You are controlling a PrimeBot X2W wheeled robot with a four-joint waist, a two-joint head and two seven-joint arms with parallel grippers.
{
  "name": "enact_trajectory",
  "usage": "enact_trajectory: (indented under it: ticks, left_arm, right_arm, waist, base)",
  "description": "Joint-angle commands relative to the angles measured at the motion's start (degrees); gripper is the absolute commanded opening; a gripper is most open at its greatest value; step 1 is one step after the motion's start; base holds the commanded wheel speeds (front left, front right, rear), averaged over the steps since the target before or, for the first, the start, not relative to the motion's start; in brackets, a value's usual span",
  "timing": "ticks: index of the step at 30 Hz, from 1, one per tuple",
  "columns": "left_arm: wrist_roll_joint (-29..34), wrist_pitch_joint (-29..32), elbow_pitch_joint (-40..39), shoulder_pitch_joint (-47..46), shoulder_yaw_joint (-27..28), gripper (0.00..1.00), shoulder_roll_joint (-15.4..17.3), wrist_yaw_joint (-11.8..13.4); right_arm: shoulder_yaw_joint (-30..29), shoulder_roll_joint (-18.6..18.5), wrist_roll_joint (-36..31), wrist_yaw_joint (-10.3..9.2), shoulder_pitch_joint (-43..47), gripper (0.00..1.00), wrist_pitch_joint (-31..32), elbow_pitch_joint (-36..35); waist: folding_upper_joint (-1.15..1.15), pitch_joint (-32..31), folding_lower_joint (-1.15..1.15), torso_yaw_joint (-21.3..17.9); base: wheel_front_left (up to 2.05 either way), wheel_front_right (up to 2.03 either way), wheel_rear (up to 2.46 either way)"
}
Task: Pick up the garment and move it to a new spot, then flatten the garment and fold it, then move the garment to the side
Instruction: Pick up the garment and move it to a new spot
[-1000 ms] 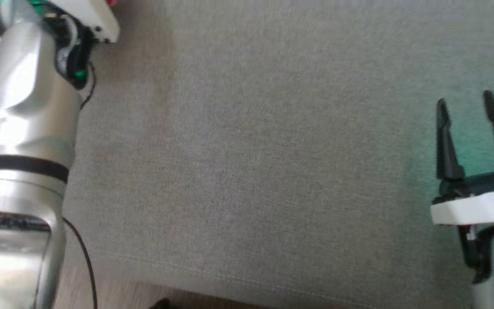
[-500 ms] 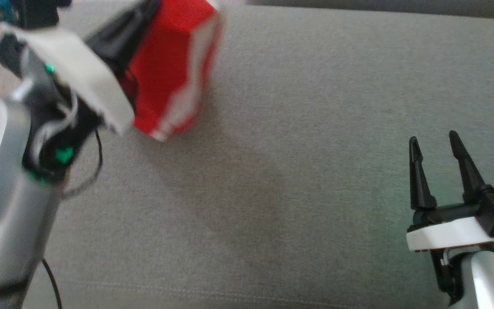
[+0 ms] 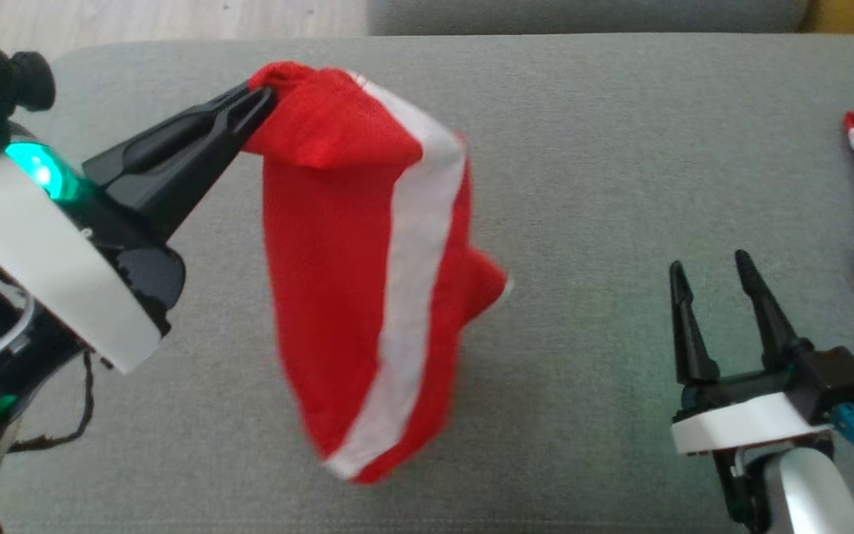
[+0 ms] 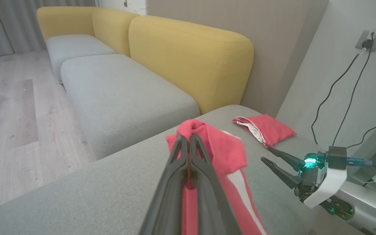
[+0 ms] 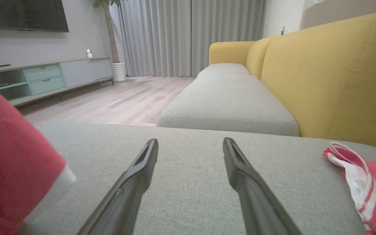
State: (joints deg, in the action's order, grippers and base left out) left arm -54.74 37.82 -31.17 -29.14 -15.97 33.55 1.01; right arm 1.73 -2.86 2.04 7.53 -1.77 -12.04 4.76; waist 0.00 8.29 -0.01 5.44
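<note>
Garment was pinched at its top by the closed left gripper and hung over the left half of the grey cushion. The right gripper was spread wide, empty.

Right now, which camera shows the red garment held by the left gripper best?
The head view: the red garment hangs full-length from the shut left gripper, white stripe visible. The left wrist view shows its pinched top bunched behind the fingers; the right wrist view catches a blurred red edge.
</note>
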Motion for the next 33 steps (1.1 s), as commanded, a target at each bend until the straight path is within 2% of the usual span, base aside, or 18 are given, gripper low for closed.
enact_trajectory:
  ticks: [1,4,8,15,19,22,23,24,25,29,33]
  left_arm:
    - [-0.9,0.7,-0.7,-2.6,2.1,0.0,1.7,-0.1]
    - [-0.4,2.1,2.3,-3.9,-1.0,0.0,0.9,-0.9]
    - [0.2,3.3,6.9,-5.8,-5.4,0.0,-2.1,-1.3]
    - [3.9,1.8,27.5,-11.3,-15.7,0.0,-12.5,-4.2]
    - [8.4,-1.0,39.1,-14.2,-21.0,0.0,-15.4,-6.7]
    - [11.1,-6.6,46.5,-16.4,-22.5,0.0,-17.5,-7.5]
    - [12.5,-9.5,48.7,-17.4,-22.4,0.17,-18.1,-7.6]
    - [14.3,-12.7,50.8,-18.4,-22.4,0.75,-18.4,-7.6]
    - [16.0,-15.9,52.9,-19.2,-22.4,1.0,-18.8,-7.4]
    - [20.7,-26.4,59.6,-21.0,-22.6,1.0,-20.3,-6.5]
    - [20.6,-34.1,62.4,-20.1,-21.2,1.0,-22.3,-5.7]
  right_arm:
    - [2.1,-0.1,0.7,-0.04,-2.0,1.0,-0.7,-1.2]
    - [3.0,-0.1,1.0,-0.04,-2.7,1.0,-1.2,-0.5]
    - [3.6,0.0,1.7,-0.04,-3.6,1.0,-1.6,0.1]
    - [5.9,0.0,3.4,-0.04,-5.7,1.0,-2.5,2.2]
    - [7.6,0.0,4.5,-0.04,-6.8,1.0,-2.8,3.4]
    - [8.3,0.0,5.1,-0.04,-7.3,1.0,-2.9,4.0]
    - [8.4,0.0,5.2,-0.04,-7.4,1.0,-2.9,4.2]
    - [8.5,0.0,5.4,-0.04,-7.5,1.0,-2.9,4.3]
    - [8.4,0.0,5.5,-0.04,-7.5,1.0,-2.9,4.3]
    - [7.9,0.0,5.7,-0.04,-7.2,1.0,-2.9,3.8]
    - [6.0,0.0,5.3,-0.04,-6.8,1.0,-2.9,3.2]
  waist:
    - [0.0,0.2,0.01,-1.6]
    - [0.0,0.7,0.01,-3.7]
    - [0.0,1.7,0.01,-6.0]
    - [0.0,3.3,0.01,-12.0]
    - [0.0,4.3,0.01,-15.6]
    - [0.0,5.0,0.01,-17.6]
    - [0.0,5.3,0.01,-18.1]
    - [0.0,5.5,0.01,-18.5]
    - [0.0,5.6,0.01,-18.8]
    - [0.0,5.6,0.01,-18.8]
    - [0.0,5.1,0.01,-17.2]
  base:
    - [0.0,0.0,0.0]
    - [0.0,0.0,0.0]
    - [0.0,0.0,0.0]
    - [0.0,0.0,0.0]
    - [0.0,0.0,0.0]
    - [0.0,0.0,0.0]
    - [0.0,0.0,0.0]
    - [0.0,0.0,0.0]
    - [0.0,0.0,0.0]
    - [0.0,0.0,0.0]
    - [0.0,0.0,0.0]
